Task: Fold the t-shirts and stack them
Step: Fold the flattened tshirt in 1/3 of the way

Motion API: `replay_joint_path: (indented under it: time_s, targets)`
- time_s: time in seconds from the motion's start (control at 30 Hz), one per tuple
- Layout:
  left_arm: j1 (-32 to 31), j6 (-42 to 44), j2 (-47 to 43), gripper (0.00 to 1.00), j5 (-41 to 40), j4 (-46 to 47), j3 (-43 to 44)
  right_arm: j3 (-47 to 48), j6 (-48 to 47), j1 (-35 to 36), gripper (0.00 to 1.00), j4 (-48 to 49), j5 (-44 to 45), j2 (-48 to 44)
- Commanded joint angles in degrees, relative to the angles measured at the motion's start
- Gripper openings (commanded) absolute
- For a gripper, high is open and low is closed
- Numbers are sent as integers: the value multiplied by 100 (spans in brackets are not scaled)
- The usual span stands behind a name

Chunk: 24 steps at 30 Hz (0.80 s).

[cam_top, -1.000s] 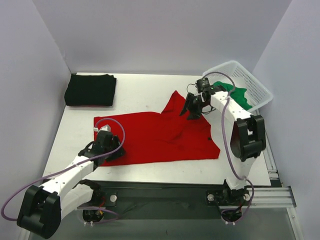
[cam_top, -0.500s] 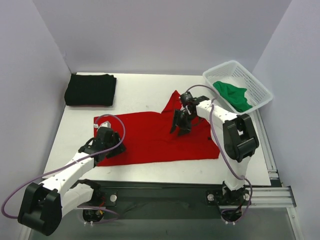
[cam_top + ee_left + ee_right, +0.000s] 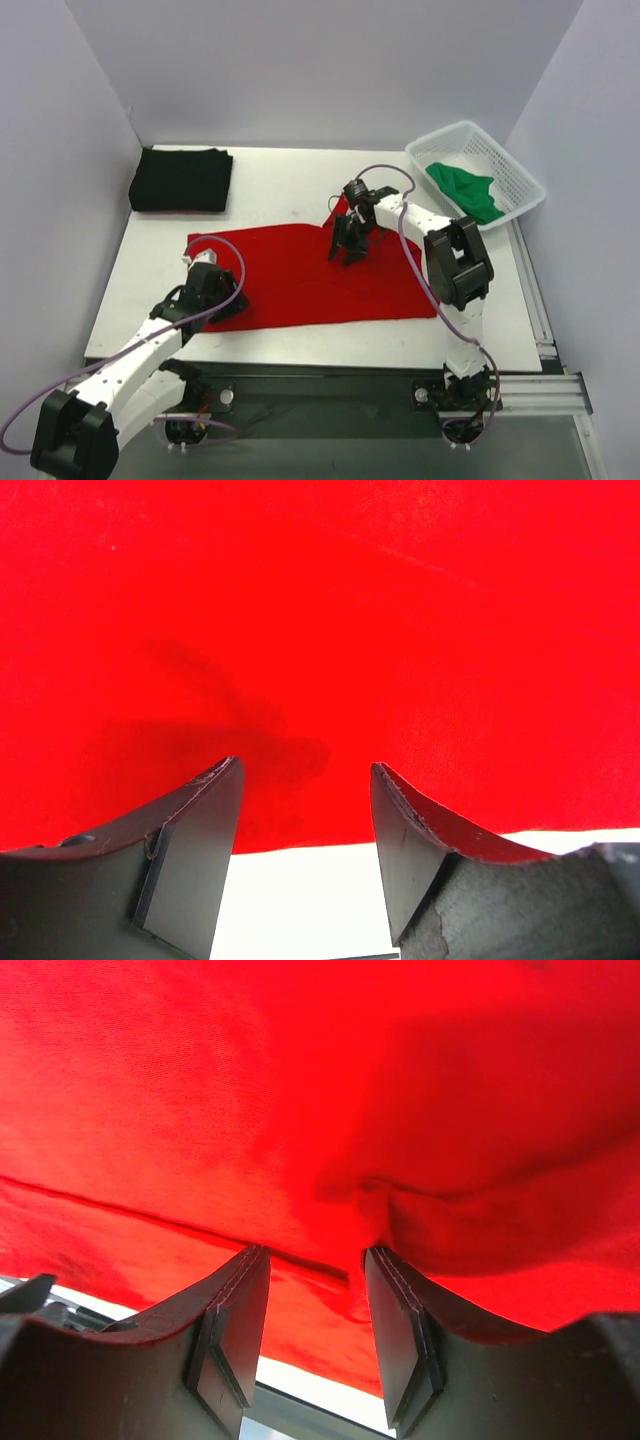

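We are noting the bright red cloth t-shirt (image 3: 300, 280) lying spread across the white table's (image 3: 280, 180) middle. The left gripper (image 3: 305, 770) is hanging open over the shirt's near-left hem. The right gripper (image 3: 315, 1252), fingers likewise parted, is sitting over its middle.

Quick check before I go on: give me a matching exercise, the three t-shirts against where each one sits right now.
Things:
1. red t-shirt
2. black t-shirt
3. green t-shirt

Places:
A. bunched in the white basket, far right
B. folded, at the far left corner of the table
C. spread out mid-table

Pairs: 1-C; 2-B; 3-A
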Motion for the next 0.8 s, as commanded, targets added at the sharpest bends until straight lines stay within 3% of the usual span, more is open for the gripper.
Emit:
replay_joint_path:
  time_s: [0.0,0.23,0.43,0.6,0.77]
  targets:
    - [-4,-90,-137,64,-80,-86,-43,408,-18,152,43,-126,-17,89]
    - [-4,-90,-146,64,-106,-130,9,637,79,196,43,-117,-114,99]
    - [5,-29,-32,64,-229,-174,439,497,141,-180,46,-126,-114,-594]
    - [5,-28,284,65,-247,141,642,-205,-8,-690,49,-135,0,-1465]
    - [22,-46,785,64,-168,485,756,-1207,-193,-1236,50,-65,-43,-1650]
